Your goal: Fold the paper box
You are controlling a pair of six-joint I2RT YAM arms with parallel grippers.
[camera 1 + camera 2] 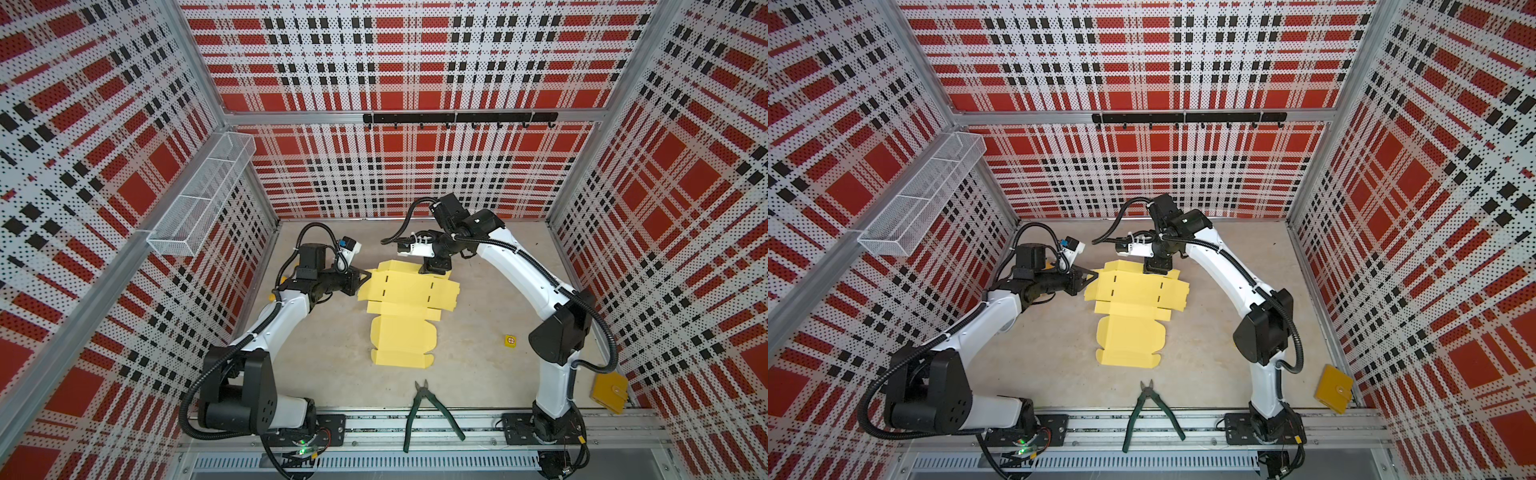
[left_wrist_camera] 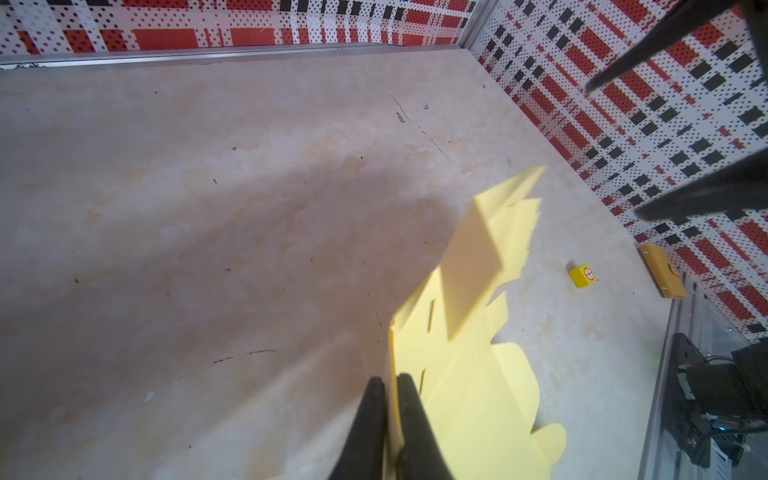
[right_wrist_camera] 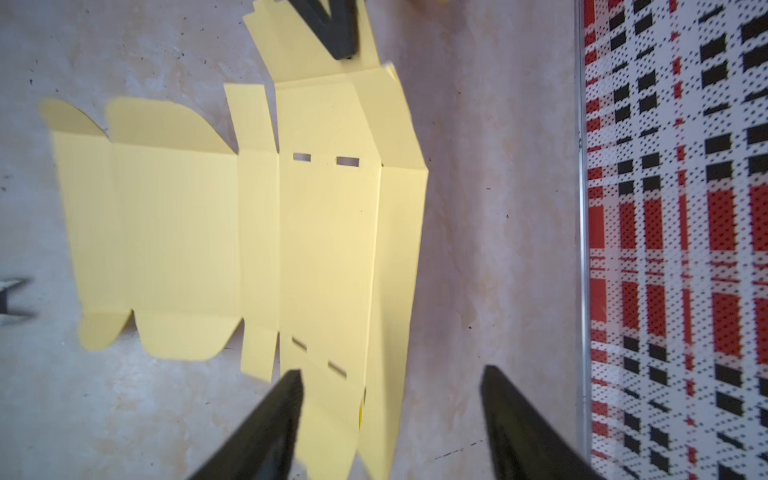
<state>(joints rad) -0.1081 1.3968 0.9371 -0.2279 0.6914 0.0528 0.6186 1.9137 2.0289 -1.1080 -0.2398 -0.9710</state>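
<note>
Lying mostly flat at the middle of the table (image 1: 324,365), the paper box (image 1: 399,332) is clamped at its left edge by the left gripper (image 2: 390,380). The right gripper (image 3: 390,374) is seen with its jaws spread apart over the far edge. A red crossed circle is printed on the small yellow cube (image 1: 510,340) nearby.

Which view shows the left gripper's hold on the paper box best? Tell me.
Left wrist: fingers of the left gripper pinch the paper box edge up close. Both top views show that contact small; the right wrist view crops it at the frame edge.
</note>
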